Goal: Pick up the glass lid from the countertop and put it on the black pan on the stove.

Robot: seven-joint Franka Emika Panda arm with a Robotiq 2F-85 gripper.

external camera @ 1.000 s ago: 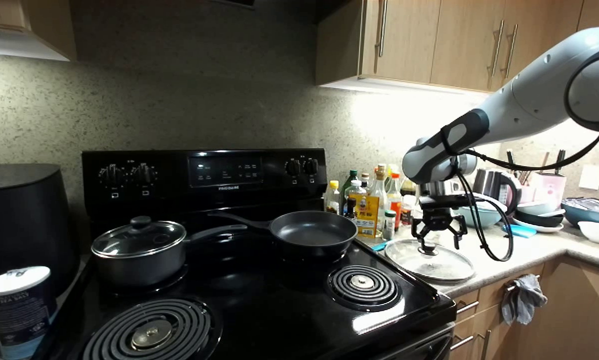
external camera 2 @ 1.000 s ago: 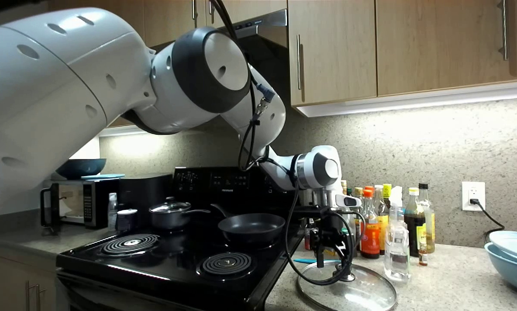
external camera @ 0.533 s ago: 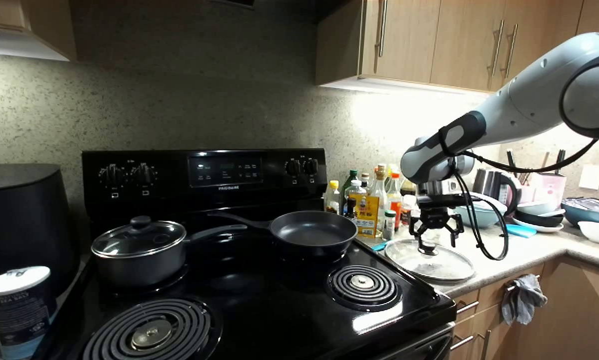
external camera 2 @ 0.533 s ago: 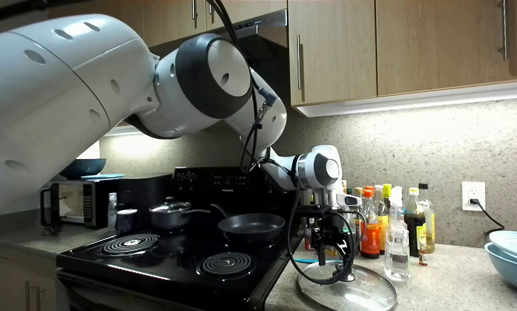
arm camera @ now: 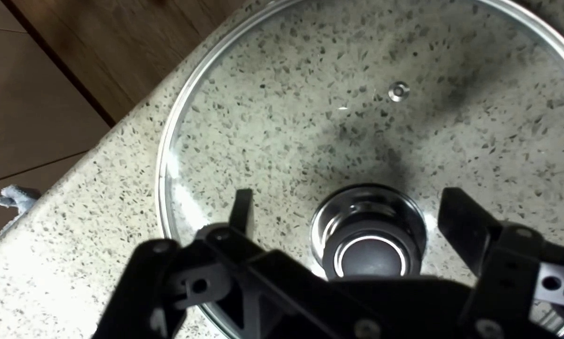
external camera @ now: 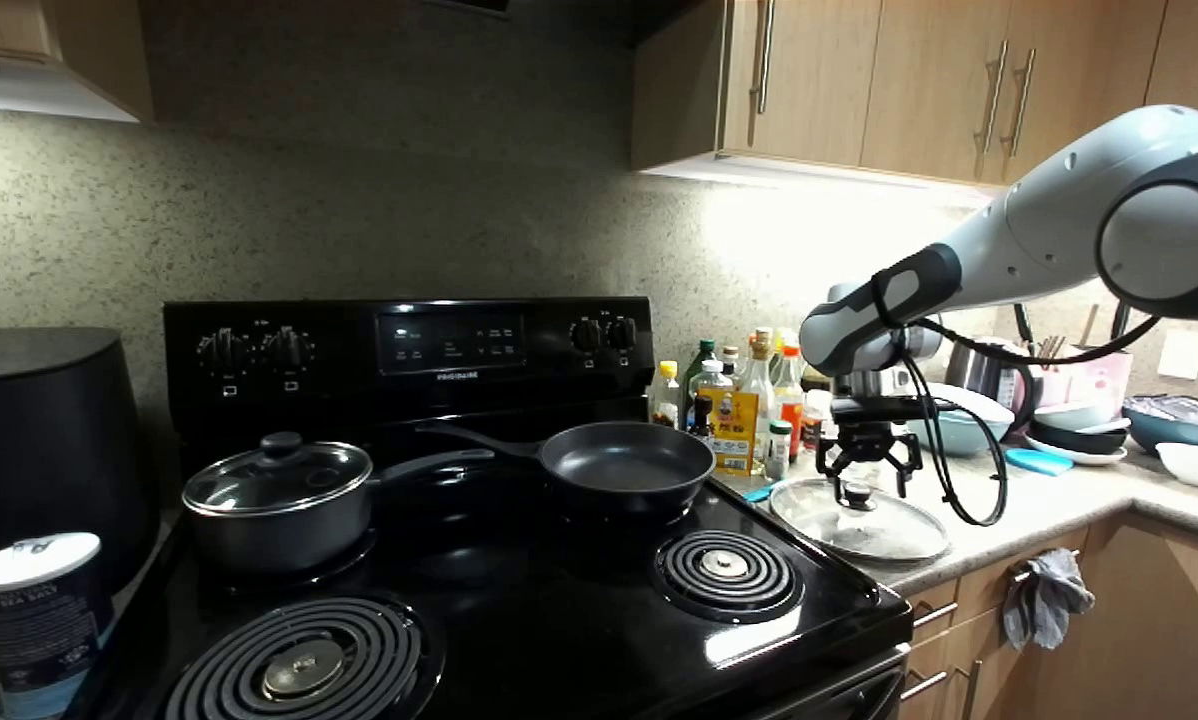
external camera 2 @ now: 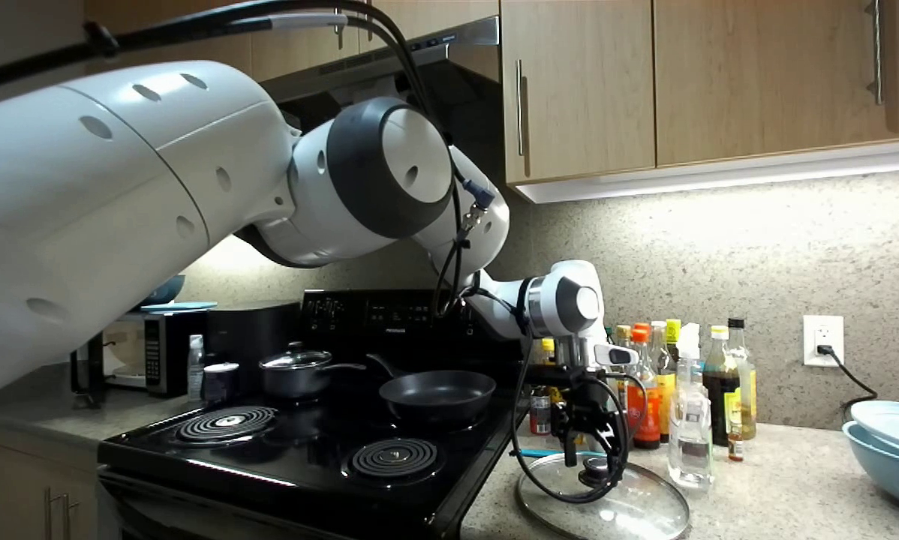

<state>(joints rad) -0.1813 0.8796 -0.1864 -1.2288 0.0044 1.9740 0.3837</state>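
Observation:
The clear glass lid lies flat on the pale countertop, its dark knob facing up. My gripper hangs over it pointing down, open, with one finger on either side of the knob in the wrist view. Neither finger touches the knob there, and the gripper body covers part of it. In an exterior view the fingertips are near knob height above the lid. The shallow black pan rests uncovered on a back burner of the black stove.
A grey pot with its own lid stands on the stove. Several sauce bottles and a clear spray bottle crowd behind the glass lid. Blue bowls sit farther along. A loose cable loop hangs beside the gripper.
The upper arm has dropped lower in both exterior views. My gripper has shifted slightly, leftward in one view and rightward in another, staying open. The lid and pan have not moved.

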